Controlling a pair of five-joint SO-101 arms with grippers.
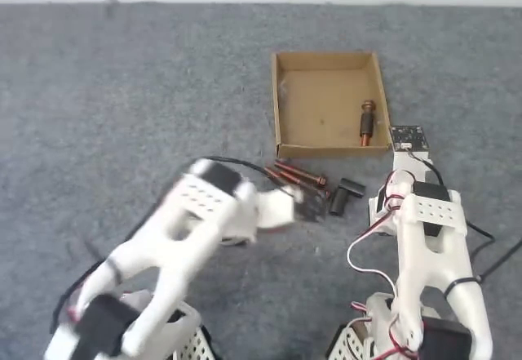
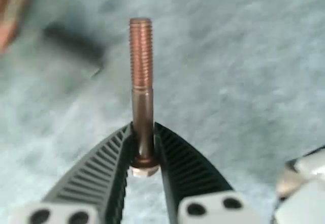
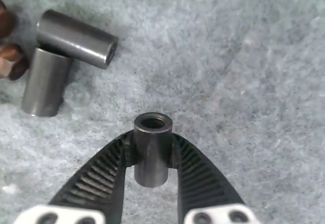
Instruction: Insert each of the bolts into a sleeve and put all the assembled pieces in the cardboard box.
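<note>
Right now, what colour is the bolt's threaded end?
The bolt has copper threads and a darker grey shank; the left wrist view shows it best.

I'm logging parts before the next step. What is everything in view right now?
box: one, brown cardboard, far side of the carpet.
assembled piece: one, copper bolt in dark sleeve, inside box, right side.
loose bolts: at least two, copper, on carpet just in front of box.
loose sleeves: two, dark grey, lying touching, beside the bolt heads.
carpet: one, grey, under everything.
left gripper: one, black fingers, shut on held bolt, copper.
right gripper: one, black fingers, shut on held sleeve, dark grey.
</note>
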